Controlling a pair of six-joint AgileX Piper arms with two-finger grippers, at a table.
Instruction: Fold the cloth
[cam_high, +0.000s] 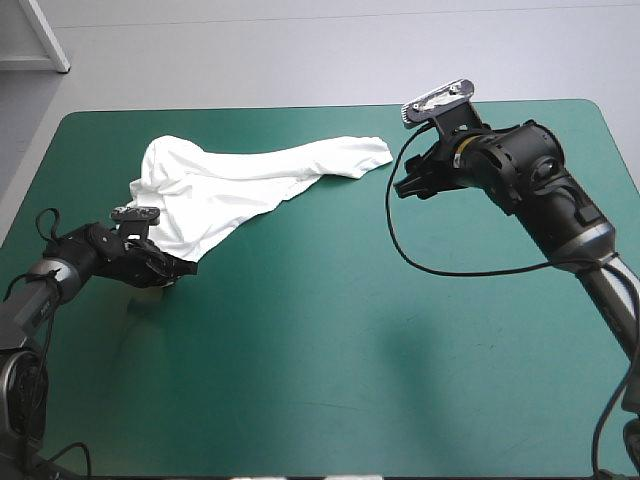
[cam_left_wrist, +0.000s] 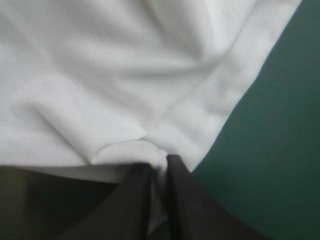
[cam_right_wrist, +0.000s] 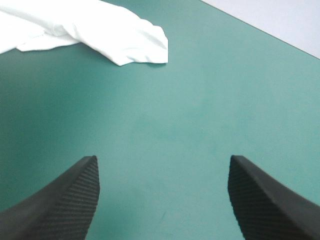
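Across the far left part of the teal-green cover (cam_high: 350, 350), in the high view, the T-shirt (cam_high: 230, 185) lies stretched out in a long crumpled band. Its near corner sits at the tips of the left gripper (cam_high: 178, 268), low over the table near the left edge. Its other end is blunt and lies ahead of the right gripper (cam_high: 405, 186), which hangs above the table, apart from the cloth.

Along the left wrist view, the black fingers (cam_left_wrist: 192, 205) are clenched almost together, pinching a narrow fold of white cloth between their tips. The rest of the T-shirt spreads ahead of them and to one side as a wrinkled white field; its hem runs away from the fingertips, with bare cover beside it.

Along the right wrist view, that gripper's two fingers stand released and wide apart, with only bare cover between them. The T-shirt's rounded end lies well ahead of them, off toward one finger's side, touching neither.
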